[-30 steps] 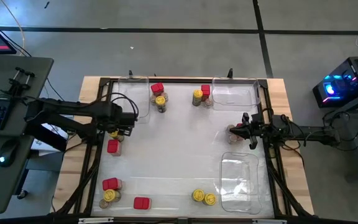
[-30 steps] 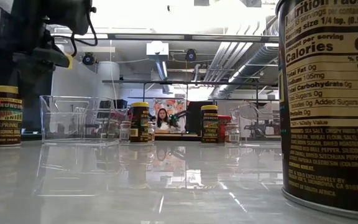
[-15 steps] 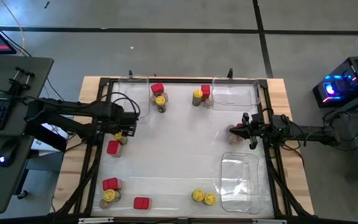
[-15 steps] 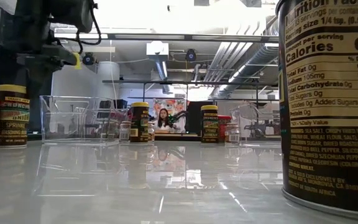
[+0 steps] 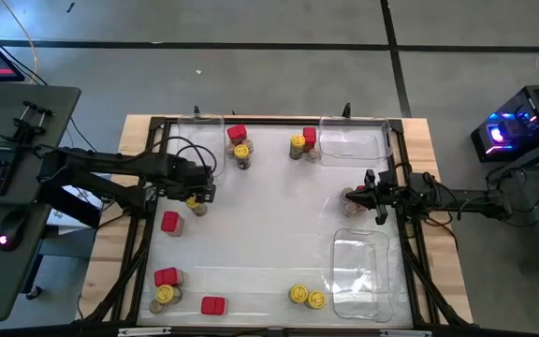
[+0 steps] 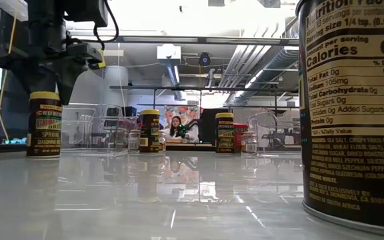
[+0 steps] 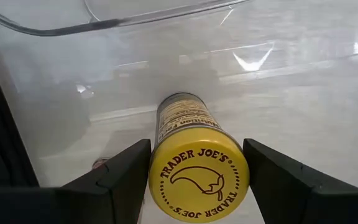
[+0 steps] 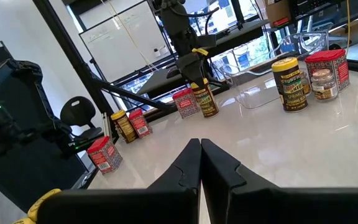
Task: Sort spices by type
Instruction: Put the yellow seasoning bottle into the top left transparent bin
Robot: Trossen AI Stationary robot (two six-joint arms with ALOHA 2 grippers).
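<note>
A yellow-lidded jar (image 7: 198, 180), its cap printed with a brown chilli emblem, sat between black pincer fingers (image 7: 124, 177) on a glossy white worktop (image 5: 269, 234) beside red-topped boxes (image 5: 169, 222)

your widest open lane is the middle of the table (image 5: 269, 225), bare from the left arm's side across to the right. the left gripper (image 5: 197, 195) and the yellow-lidded jar (image 7: 198, 180) between its fingers (image 7: 126, 171) block the left edge, with a red box (image 5: 169, 222) just beside. a jar-and-box pair (image 5: 240, 145) and another (image 5: 301, 142) crowd the far side, clear trays (image 5: 356, 140) fill the corners, and the right gripper (image 5: 364, 197), fingers together, bars the right edge. more jars (image 5: 306, 297) line the near edge.
</note>
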